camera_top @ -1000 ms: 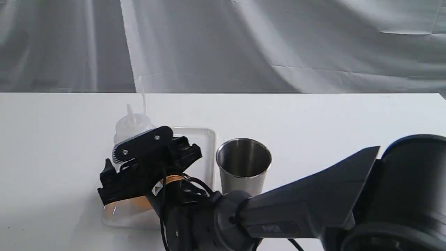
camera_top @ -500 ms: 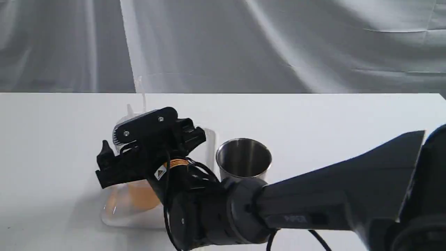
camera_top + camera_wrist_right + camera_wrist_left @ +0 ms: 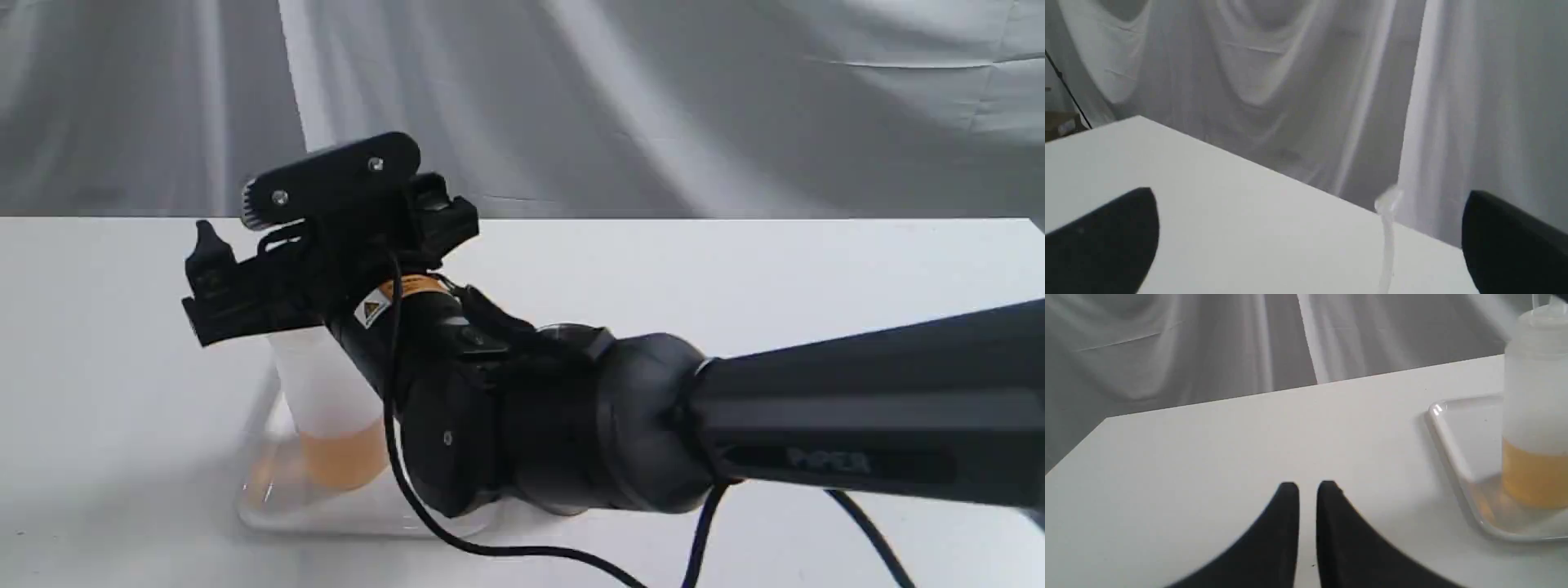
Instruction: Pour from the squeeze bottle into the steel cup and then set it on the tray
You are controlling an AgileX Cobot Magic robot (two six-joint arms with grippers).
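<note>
Squeeze bottle [image 3: 322, 384] stands upright on the tray [image 3: 1448, 437], apparently delivered. Right gripper [image 3: 1306, 245] hovers above the tray, 2 jaws spread wide and empty, clearing the nozzle. Left gripper [image 3: 1307, 490] rests beside the tray, jaws nearly together, idle.

Whitish squeeze bottle [image 3: 1535, 388], amber liquid [image 3: 1531, 477], white tray [image 3: 1457, 428].

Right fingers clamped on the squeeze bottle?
No, the right fingers stand wide apart, only the cap strap between them; the squeeze bottle stands upright on the tray.
</note>
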